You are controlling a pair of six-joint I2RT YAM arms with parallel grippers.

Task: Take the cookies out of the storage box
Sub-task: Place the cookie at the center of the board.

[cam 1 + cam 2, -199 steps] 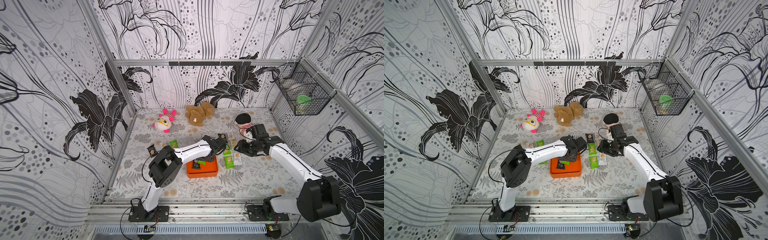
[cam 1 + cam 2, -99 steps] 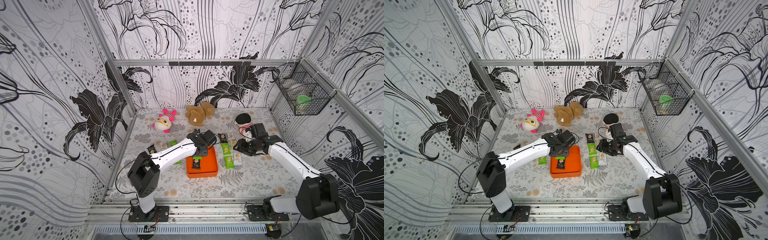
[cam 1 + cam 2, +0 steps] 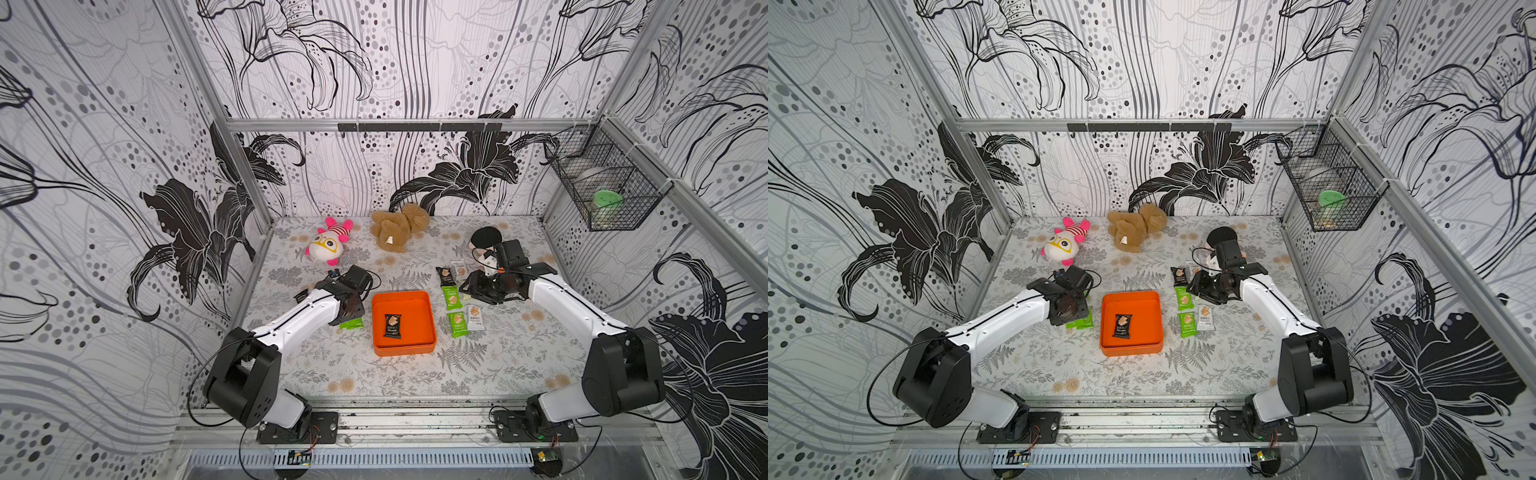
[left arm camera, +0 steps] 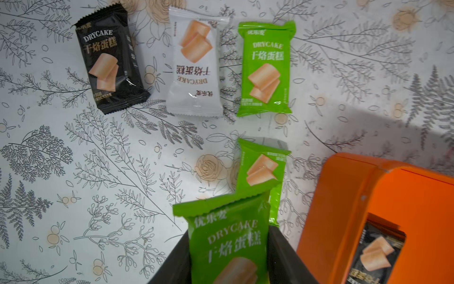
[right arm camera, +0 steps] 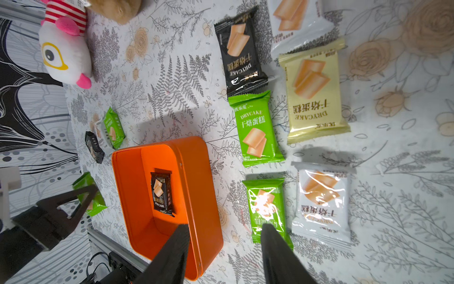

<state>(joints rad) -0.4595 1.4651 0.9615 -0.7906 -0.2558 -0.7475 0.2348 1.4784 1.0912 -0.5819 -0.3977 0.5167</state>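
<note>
The orange storage box [image 3: 401, 295] [image 3: 1131, 294] [image 5: 196, 172] sits mid-table, and one black cookie packet [image 3: 392, 325] [image 5: 161, 190] lies inside it. Just left of the box, my left gripper [image 3: 351, 318] [image 4: 228, 236] is shut on a green cookie packet [image 4: 228, 241], held over another green packet [image 4: 261, 169] on the table. Beyond them lie a black packet [image 4: 110, 66], a white packet [image 4: 195, 68] and a green packet [image 4: 265, 71]. My right gripper [image 3: 478, 286] [image 5: 223, 228] hangs open and empty right of the box. Several packets lie there, including a green packet [image 3: 451, 297].
A pink and white plush [image 3: 328, 245] and a brown plush bear [image 3: 397, 224] lie at the back of the table. A black round object [image 3: 484, 237] sits behind my right arm. A black wire basket [image 3: 606, 195] hangs on the right wall.
My left gripper has swung from over the box to its left side, carrying the green packet. The right arm has barely moved.
</note>
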